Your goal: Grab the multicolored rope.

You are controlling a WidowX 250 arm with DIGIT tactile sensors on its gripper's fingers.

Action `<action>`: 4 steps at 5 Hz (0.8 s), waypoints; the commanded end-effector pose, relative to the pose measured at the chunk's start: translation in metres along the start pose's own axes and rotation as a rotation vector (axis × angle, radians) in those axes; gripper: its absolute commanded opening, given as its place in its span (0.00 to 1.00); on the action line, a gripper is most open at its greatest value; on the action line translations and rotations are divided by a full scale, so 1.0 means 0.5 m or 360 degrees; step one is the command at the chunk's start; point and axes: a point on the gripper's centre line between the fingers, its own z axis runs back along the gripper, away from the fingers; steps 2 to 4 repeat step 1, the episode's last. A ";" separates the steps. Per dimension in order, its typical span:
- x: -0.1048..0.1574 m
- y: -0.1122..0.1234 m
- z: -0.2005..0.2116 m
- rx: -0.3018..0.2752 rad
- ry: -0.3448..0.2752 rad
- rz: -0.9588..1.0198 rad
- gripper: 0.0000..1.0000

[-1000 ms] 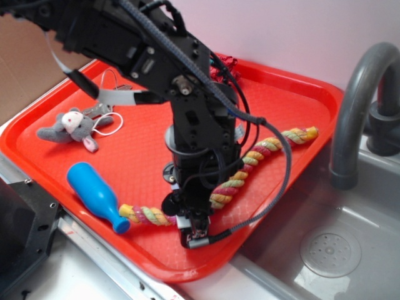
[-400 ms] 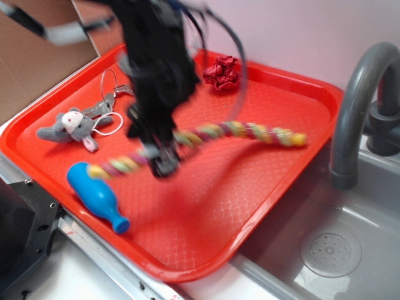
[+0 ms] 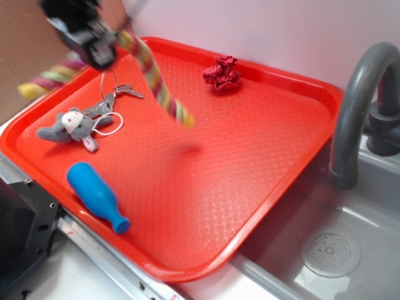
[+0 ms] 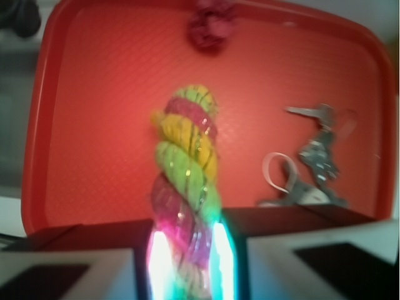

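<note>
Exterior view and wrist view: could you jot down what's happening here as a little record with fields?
held item: long twisted cotton rope of yellow, pink and green strands, lifted off the tray, both ends dangling
gripper: at upper left, blurred, fingers shut on the rope
surface: red plastic tray beside a grey sink faucet
lying on tray: blue plastic bottle on its side, grey plush mouse, metal keys on a ring, small dark red fabric ball

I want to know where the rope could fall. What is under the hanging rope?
The rope hangs from the gripper above bare red tray, its shadow showing there. Keys lie close by. Nothing seems hidden underneath.
</note>
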 end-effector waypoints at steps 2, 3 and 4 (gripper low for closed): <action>-0.015 0.015 0.033 0.0021 -0.0052 0.0025 0.00; -0.015 0.015 0.033 0.0021 -0.0052 0.0025 0.00; -0.015 0.015 0.033 0.0021 -0.0052 0.0025 0.00</action>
